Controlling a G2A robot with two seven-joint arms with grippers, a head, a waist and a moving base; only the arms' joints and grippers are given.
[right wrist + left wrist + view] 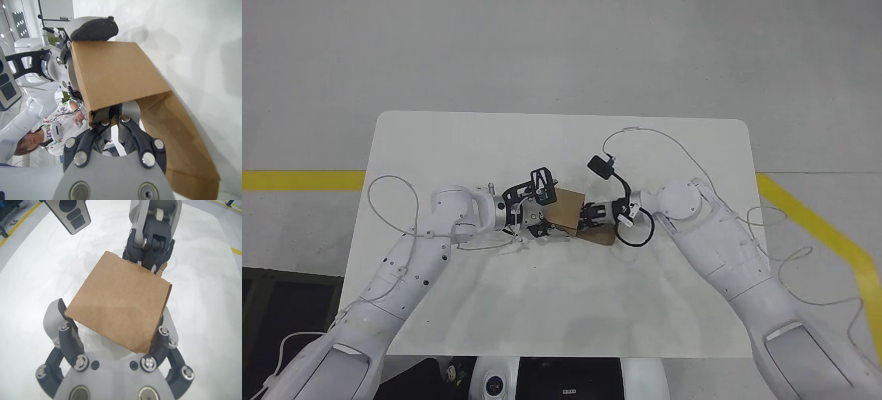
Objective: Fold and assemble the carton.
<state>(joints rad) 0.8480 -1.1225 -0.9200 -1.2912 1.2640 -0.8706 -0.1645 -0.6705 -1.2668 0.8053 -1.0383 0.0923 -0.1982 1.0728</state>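
Observation:
A brown carton (567, 211) is held just above the middle of the white table, between both arms. In the left wrist view the carton (121, 306) spans the gap between my left gripper's (114, 310) widely spread fingers, which stand at its two sides at the near end. My left gripper (535, 213) is thus open around it. At the far end my right gripper (149, 265) pinches the carton's edge with its fingers close together. In the right wrist view my right gripper (115, 112) reaches into the carton's (117, 75) open end, and a loose flap (181, 140) hangs beside it.
The white table (692, 300) has bare surface all around the carton. A thin cable (667, 137) loops over the back right of the table and another cable (392, 195) lies at the left. A yellow line (302, 180) marks the floor beyond the table.

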